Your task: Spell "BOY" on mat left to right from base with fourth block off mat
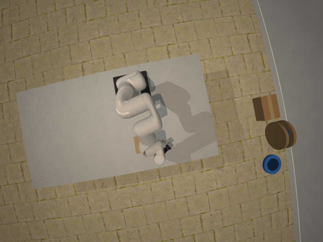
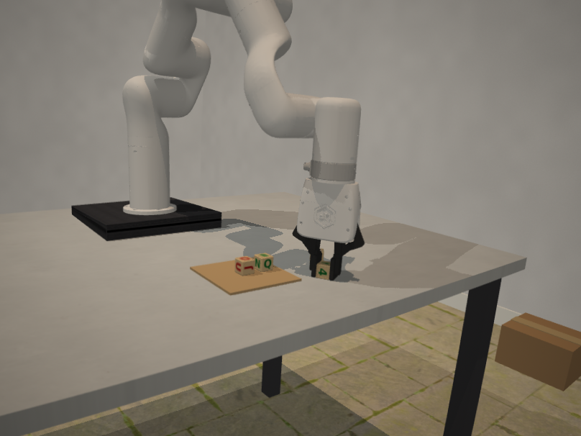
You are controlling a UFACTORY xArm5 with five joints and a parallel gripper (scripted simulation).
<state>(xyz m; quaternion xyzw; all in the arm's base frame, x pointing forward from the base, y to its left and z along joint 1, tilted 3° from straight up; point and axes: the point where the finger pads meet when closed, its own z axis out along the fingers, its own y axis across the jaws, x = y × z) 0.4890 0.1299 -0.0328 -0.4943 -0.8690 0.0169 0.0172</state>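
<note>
Your gripper is clamped narrowly on a block showing a green 4, on the counter just beside the mat; two blocks sit on that mat.

four blocks, one mat

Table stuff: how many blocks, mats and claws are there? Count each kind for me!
Blocks: 4 (red-lettered block and Q block on the mat, 4 block squeezed in the claw, one more block peeking out behind it)
Mats: 1
Claws: 1
Total: 6
</note>
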